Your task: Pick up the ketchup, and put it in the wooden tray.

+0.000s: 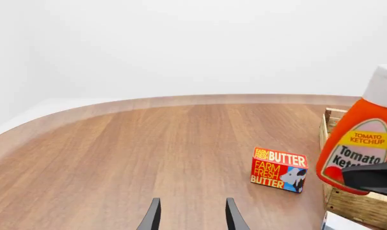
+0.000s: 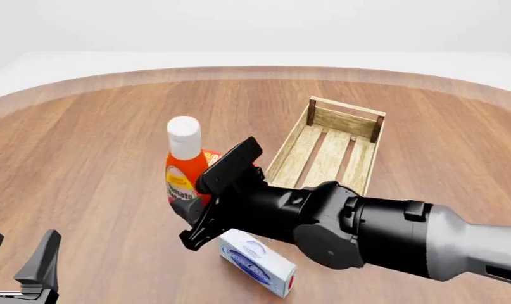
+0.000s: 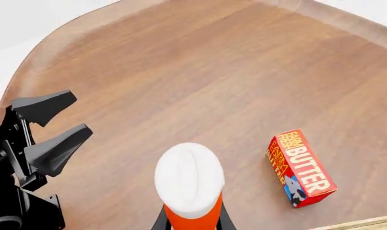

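Right gripper (image 2: 206, 209) is clamped on the ketchup (image 2: 185, 166), fingers on either side of the lower body; the right wrist view shows both fingertips hugging the orange body just under the white cap. Bottle looks lifted off the table (image 2: 86, 145) — in the left wrist view its base sits above the wood surface, in front of the wooden tray (image 2: 331, 149).

Orientation: long axis close to vertical, cap up, with a slight tilt (in the left wrist view the cap end leans toward the tray side). Label (image 1: 363, 146) faces the left arm's camera, "Tomato Ketchup" reads upright.

Position: front view puts the bottle just left of the tray's near-left corner, not over the tray interior. Tray runs long-axis away from the arms, angled a bit right, slatted bottom visible.

Butter box (image 3: 300, 167) lies on the table beside the bottle, mostly hidden behind it in the front view; it's apart from the bottle in the wrist views. White-and-blue box (image 2: 257, 262) lies on the table right under the right arm's wrist.

Left gripper (image 2: 19, 259) is low at the near-left edge, jaws spread apart, holding nothing, well apart from the bottle.
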